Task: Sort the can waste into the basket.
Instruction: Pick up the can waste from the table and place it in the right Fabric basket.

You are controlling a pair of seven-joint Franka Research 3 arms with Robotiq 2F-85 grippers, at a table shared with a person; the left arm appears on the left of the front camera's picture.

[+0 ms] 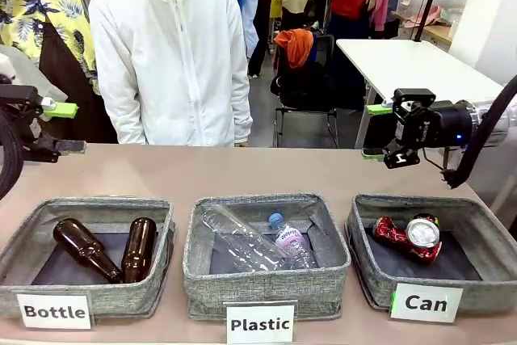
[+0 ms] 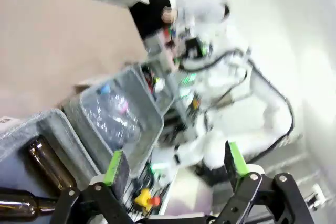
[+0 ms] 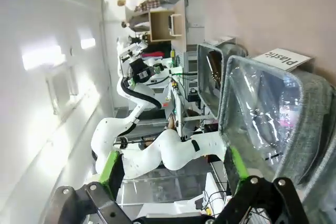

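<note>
Arms are hovering at either table edge: left gripper (image 1: 63,127) and right gripper (image 1: 376,131) both holding jaws apart, gripping nothing. One red can (image 1: 389,232) is lying inside the "Can" basket (image 1: 477,276).

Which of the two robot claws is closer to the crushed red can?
The right gripper: it hangs open just above and behind the Can basket holding the red can. The left gripper, also open, is across the table.
</note>
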